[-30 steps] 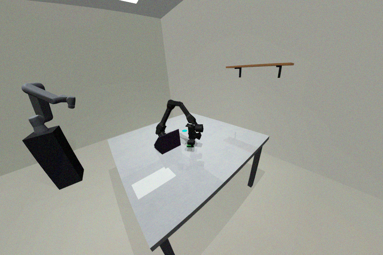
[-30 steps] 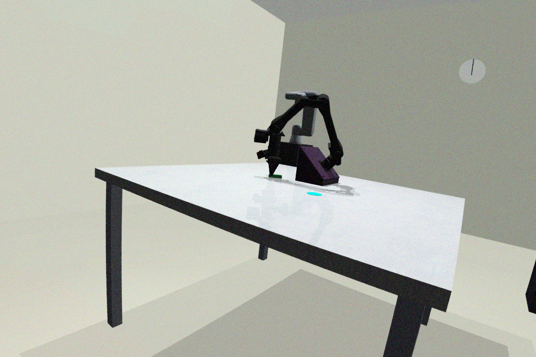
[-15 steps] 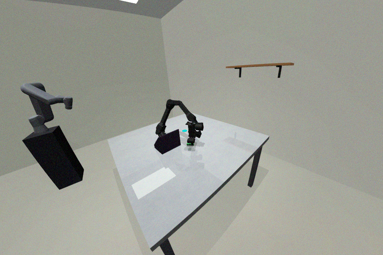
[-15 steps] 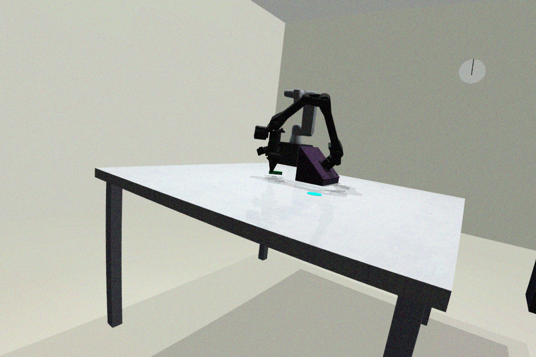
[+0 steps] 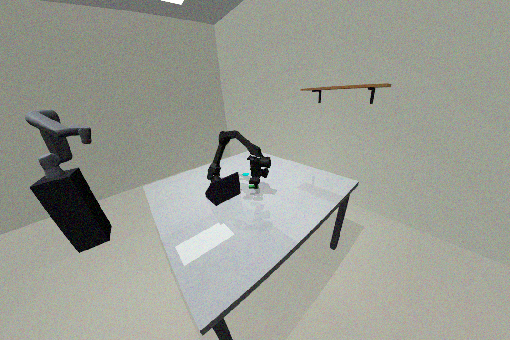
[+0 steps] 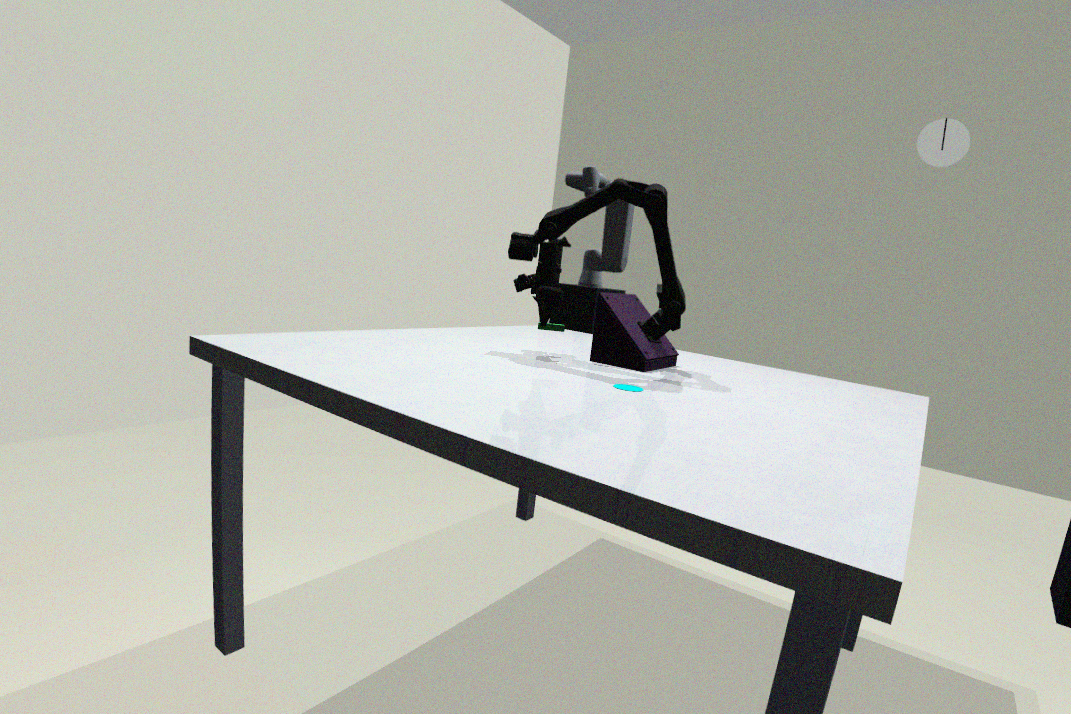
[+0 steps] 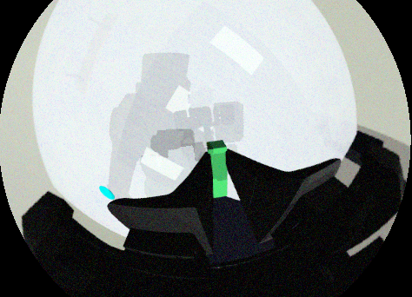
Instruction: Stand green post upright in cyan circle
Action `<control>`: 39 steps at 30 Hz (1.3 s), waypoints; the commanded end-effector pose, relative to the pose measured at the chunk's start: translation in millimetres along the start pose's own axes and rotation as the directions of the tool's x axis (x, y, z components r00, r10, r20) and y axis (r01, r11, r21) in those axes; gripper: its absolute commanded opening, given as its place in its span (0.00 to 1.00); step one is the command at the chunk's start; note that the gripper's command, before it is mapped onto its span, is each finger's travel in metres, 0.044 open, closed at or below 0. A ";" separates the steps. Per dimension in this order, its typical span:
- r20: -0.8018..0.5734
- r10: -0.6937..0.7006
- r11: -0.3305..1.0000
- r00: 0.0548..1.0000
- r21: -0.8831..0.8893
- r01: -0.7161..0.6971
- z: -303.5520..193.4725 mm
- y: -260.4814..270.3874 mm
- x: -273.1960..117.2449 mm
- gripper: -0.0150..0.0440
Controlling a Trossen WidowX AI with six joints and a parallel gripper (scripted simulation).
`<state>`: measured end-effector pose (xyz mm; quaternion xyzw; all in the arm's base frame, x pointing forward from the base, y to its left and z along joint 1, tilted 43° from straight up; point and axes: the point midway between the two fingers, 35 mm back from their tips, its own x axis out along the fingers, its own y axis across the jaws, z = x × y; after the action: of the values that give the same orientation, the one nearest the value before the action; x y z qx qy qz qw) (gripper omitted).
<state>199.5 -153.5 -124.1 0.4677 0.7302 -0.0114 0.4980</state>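
Note:
The green post (image 5: 250, 186) (image 6: 556, 327) (image 7: 220, 174) is held lying level, a little above the table top (image 5: 295, 208) (image 6: 401, 370). My gripper (image 5: 255, 185) (image 6: 543, 324) (image 7: 216, 154) points down and is shut on the post. In the wrist view the post runs between the two black fingers, which hide parts of its sides. The flat cyan circle (image 5: 245, 174) (image 6: 628, 388) (image 7: 107, 192) lies on the table, off to one side of the gripper, with nothing standing on it. In the wrist view it shows just beyond the left finger.
The dark purple wedge-shaped block (image 5: 224, 190) (image 6: 616, 332) under my arm's base stands close to the post and the circle. A grey arm (image 5: 56, 140) on a black pedestal (image 5: 71, 212) stands off the table. A wooden shelf (image 5: 345, 86) hangs on the wall.

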 end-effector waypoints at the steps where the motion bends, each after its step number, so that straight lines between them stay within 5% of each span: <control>1: 0.001 -0.005 1.000 1.000 -0.007 0.005 0.3 -0.6 -11.8 0.29; 14: 0.000 -0.005 1.000 1.000 -0.007 0.005 -5.2 -0.8 -51.6 0.29; 39: 0.027 -0.029 0.997 0.999 -0.072 0.031 -0.7 60.0 -67.9 0.29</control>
<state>238.9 -168.1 -51.7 0.4388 0.7317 0.0012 0.5217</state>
